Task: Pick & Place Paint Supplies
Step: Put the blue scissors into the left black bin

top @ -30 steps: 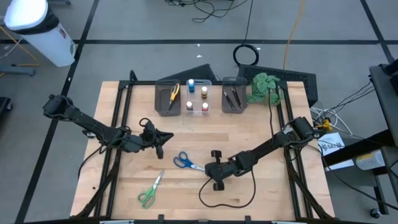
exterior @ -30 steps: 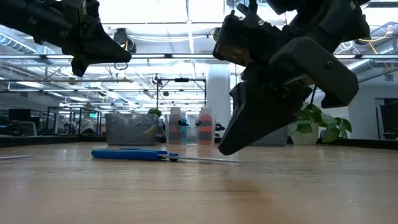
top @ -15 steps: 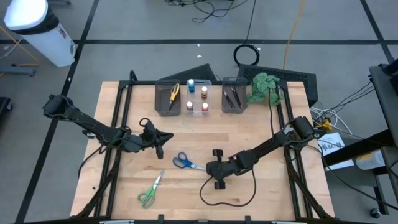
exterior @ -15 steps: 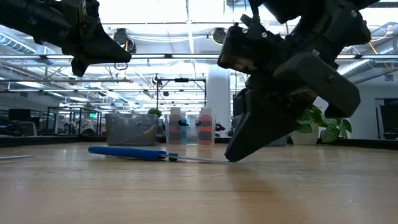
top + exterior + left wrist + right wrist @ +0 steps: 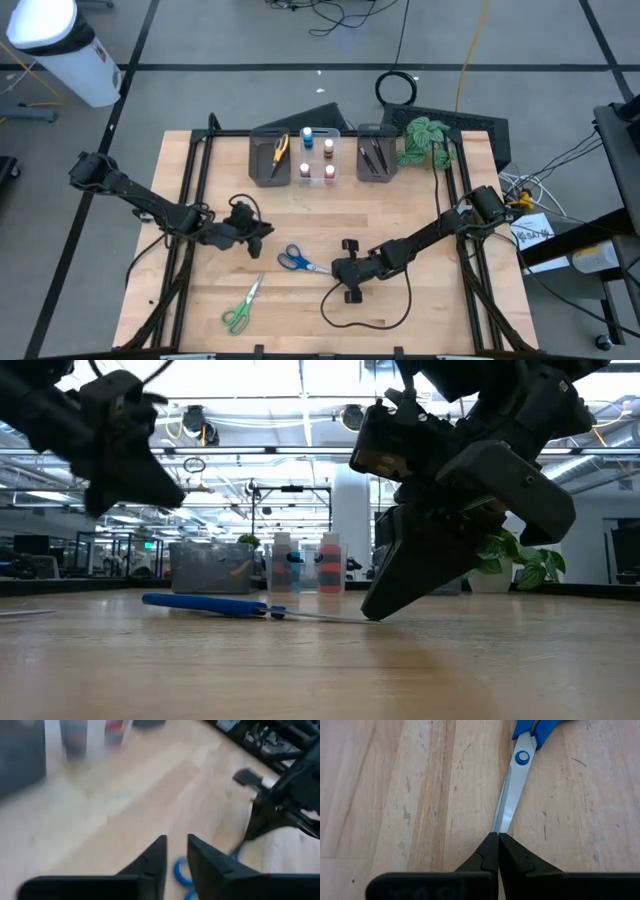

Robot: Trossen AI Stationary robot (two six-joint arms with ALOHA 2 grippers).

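Blue-handled scissors lie flat on the wooden table at mid-front. The shut fingertips of my right gripper stand at their blade tip. My left gripper hangs above the table just left of the blue handles, tipped down. Its fingers are a little apart, with nothing between them. Green-handled scissors lie near the front edge. Yellow-handled scissors rest in the left grey bin, small pots in the clear bin, and dark brushes in the right grey bin. My right gripper meets the blue scissors at the very tip of the blades with its shut fingertips. It slants down from the table's right. The fingers point along the blades. The scissors lie flat on the table. Whether the tip is pinched or only touched, I cannot tell.
The three bins stand in a row at the far edge, with a green leafy plant at their right. A black cable loops on the table in front of my right arm. Bare wood lies between the bins and the scissors.
My left gripper has tipped downward and rolled, sinking a little toward the table beside the blue handles. The blue scissors and my right gripper stay about where they were.
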